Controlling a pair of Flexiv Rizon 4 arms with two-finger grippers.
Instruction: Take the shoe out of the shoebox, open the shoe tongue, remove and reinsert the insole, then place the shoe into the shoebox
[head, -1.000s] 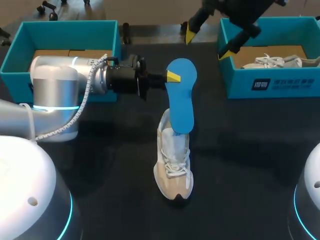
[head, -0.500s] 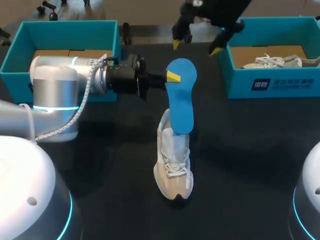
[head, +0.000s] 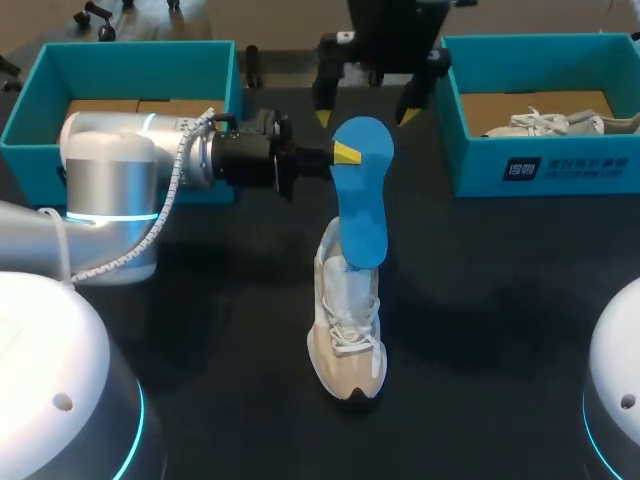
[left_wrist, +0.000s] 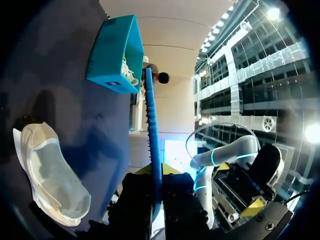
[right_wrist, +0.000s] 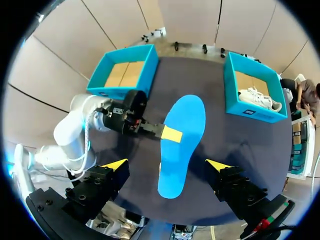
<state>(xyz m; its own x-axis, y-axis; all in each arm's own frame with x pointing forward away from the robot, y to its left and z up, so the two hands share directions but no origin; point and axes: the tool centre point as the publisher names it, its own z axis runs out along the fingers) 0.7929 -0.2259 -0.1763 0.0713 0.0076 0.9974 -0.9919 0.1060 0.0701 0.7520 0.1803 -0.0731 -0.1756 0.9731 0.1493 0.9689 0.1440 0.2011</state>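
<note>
left gripper (head: 345, 153) clamped on blue insole (head: 364, 210) over shoe (head: 348, 330), right gripper (head: 365, 115) wide open, empty, above insole

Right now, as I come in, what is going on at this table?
The left gripper is shut on a flat blue insole, holding it over the beige and white sneaker on the black table. The right gripper hovers open beyond the insole's top end, touching nothing. Another white sneaker lies in the teal box on the right. The insole is not yet back inside.
</note>
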